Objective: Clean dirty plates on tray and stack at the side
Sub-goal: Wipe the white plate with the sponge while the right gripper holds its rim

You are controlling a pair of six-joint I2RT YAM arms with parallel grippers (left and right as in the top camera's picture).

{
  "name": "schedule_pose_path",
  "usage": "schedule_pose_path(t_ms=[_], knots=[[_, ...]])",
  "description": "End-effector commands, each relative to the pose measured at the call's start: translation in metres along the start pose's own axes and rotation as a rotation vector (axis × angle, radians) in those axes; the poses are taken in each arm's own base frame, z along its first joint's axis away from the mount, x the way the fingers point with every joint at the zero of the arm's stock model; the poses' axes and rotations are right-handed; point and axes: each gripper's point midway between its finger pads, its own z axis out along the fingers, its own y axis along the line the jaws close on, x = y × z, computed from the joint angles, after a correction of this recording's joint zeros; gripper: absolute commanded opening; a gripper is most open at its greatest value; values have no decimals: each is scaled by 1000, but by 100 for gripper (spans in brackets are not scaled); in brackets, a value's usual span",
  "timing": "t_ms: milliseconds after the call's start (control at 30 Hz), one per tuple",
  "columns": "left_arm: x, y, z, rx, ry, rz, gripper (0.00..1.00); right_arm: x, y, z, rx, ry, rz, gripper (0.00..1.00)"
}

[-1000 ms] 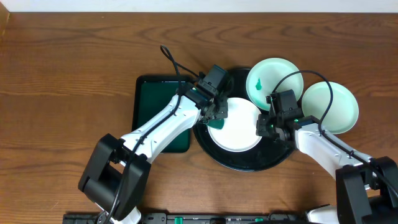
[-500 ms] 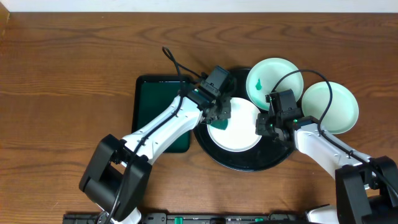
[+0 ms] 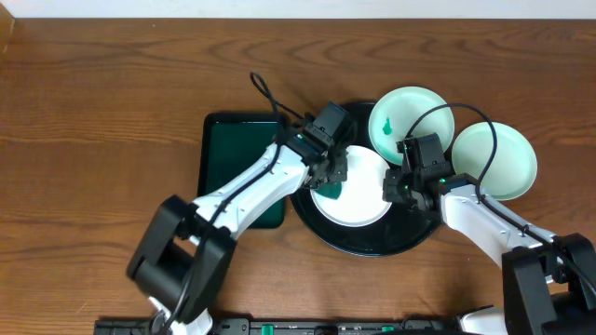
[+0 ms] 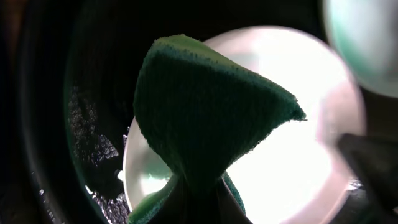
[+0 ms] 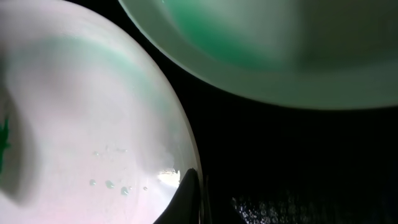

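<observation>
Item: centre plate [image 3: 358, 200], white, lying flat inside the black tray [image 3: 372, 244].
Second plate [image 3: 414, 116], pale aqua with a green smear [image 3: 386, 124], at the tray's far rim, overlapping it.
Third plate [image 3: 498, 160], just right of the tray, beside the second plate.
Left tool [image 3: 328, 177]: clamped on a green sponge [image 4: 205, 118], which is over the centre plate's left part.
Right tool [image 3: 396, 191]: jaws together at the centre plate's right rim.
Dark green rectangular tray [image 3: 233, 163]: left of the black tray, on the wooden tabletop [image 3: 102, 121].
</observation>
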Motion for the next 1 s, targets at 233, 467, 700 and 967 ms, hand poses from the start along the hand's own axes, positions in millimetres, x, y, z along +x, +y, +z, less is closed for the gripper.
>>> schedule_pose_path(t_ms=[233, 467, 700, 967], knots=[[-3, 5, 12, -42, 4, -6, 7, 2, 19, 1, -26, -16, -121, 1], [-7, 10, 9, -70, -12, -3, 7, 2, 18, 2, -14, -18, -131, 1], [-17, 7, -10, -109, -15, 23, 7, 0, 16, 2, -1, -28, -130, 21], [-12, 17, -8, -159, 5, 23, 7, -1, 17, 2, -4, -34, -130, 1]])
